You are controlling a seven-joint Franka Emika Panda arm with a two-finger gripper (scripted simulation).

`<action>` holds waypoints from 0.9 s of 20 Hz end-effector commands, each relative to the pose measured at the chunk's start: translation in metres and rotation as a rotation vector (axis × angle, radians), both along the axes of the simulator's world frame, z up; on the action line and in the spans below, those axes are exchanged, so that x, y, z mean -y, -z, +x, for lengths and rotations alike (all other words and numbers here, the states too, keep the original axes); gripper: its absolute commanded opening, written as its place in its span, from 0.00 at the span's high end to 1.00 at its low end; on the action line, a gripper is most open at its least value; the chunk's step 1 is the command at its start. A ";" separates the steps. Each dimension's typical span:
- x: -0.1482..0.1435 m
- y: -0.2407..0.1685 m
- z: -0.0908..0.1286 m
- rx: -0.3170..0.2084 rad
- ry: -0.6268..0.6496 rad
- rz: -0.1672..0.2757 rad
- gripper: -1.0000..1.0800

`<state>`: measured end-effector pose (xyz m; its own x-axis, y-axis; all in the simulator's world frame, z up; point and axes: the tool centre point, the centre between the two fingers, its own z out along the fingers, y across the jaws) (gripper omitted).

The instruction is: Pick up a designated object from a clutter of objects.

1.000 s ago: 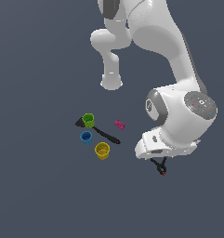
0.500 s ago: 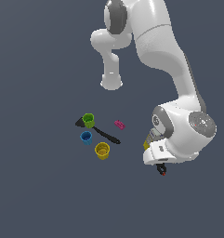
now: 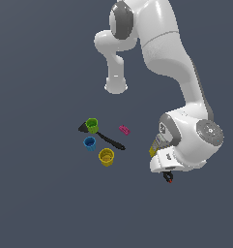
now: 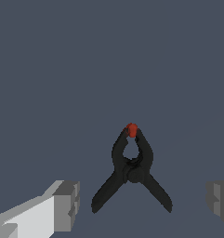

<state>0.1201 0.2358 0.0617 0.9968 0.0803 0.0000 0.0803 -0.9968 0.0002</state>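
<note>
Straddling the clamp (image 4: 131, 171), tool (image 4: 143, 204) fingers wide apart

Exterior view: arm hides most of clamp (image 3: 168, 178) and box (image 3: 154, 147). Wrist view: frame edge cuts both gripper (image 4: 143, 204) fingers (image 4: 67, 204).

The exterior view looks down from high and well back, taking in most of my arm (image 3: 166, 63) and the grey desk (image 3: 40, 203). The wrist view sits on my wrist, facing straight down, close to the desk. Both views share the black clamp (image 4: 131, 171) (image 3: 168, 177) beneath my wrist.
</note>
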 end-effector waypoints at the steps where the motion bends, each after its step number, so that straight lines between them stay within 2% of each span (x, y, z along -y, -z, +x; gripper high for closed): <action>1: 0.000 0.007 0.000 -0.001 0.000 0.000 0.04; 8: 0.000 0.042 -0.001 0.000 0.001 0.000 0.04; 14: 0.000 0.048 0.000 0.000 0.001 0.000 0.04; 15: 0.000 0.048 0.000 0.000 0.001 0.000 1.00; 18: 0.000 0.048 0.000 0.000 0.001 0.000 1.00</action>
